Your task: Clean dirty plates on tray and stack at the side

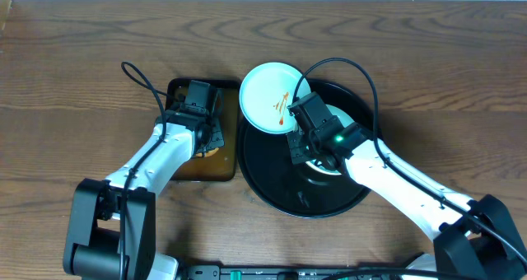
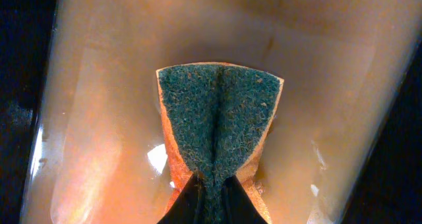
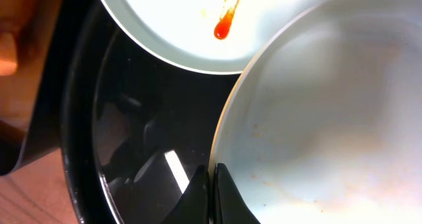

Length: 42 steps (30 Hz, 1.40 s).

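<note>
The round black tray (image 1: pixel 272 189) lies at mid-table. A pale blue plate (image 1: pixel 265 99) with orange sauce squiggles rests tilted on its upper-left rim; in the right wrist view this sauced plate (image 3: pixel 184 33) is at the top. My right gripper (image 3: pixel 212 188) is shut on the left rim of a second pale plate (image 3: pixel 323 118), faintly smeared, over the tray (image 3: pixel 132 145). From overhead the right gripper (image 1: pixel 297 154) and arm hide most of that plate (image 1: pixel 328 167). My left gripper (image 2: pixel 211 196) is shut on a folded green-and-orange sponge (image 2: pixel 217 112). From overhead the left gripper (image 1: pixel 209 143) is over the brown tray.
A smaller rectangular brown tray (image 1: pixel 185 169) sits just left of the black tray, almost touching it; its wet surface (image 2: pixel 99 118) fills the left wrist view. Bare dark wood tabletop (image 1: pixel 66 82) spreads to the left, right and far side. Black cables loop above both wrists.
</note>
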Motion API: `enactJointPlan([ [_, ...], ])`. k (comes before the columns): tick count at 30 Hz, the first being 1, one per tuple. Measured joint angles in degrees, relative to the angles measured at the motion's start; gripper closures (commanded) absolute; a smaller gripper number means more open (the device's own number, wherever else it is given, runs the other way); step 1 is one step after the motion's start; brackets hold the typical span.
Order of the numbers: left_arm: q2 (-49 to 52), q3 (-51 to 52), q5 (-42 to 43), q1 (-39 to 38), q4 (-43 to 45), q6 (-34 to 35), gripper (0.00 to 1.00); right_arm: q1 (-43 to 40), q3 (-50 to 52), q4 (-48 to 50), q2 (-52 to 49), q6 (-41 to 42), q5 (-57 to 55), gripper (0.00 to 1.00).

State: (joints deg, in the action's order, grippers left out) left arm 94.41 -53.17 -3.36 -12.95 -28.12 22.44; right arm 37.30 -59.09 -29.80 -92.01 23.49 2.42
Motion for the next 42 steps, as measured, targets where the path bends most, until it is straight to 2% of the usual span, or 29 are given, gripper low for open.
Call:
enactJointPlan([
  [18, 0.0, 0.0, 0.0, 0.0, 0.0, 0.02, 0.92, 0.0, 0.0, -0.61, 1.68, 1.75, 2.14, 0.99],
  [37, 0.0, 0.0, 0.0, 0.0, 0.0, 0.02, 0.92, 0.0, 0.0, 4.11, 2.1, 1.92, 9.7, 0.99],
  [42, 0.0, 0.0, 0.0, 0.0, 0.02, 0.02, 0.92, -0.22, 0.0, 7.23, 2.1, -0.26, 13.33, 0.99],
])
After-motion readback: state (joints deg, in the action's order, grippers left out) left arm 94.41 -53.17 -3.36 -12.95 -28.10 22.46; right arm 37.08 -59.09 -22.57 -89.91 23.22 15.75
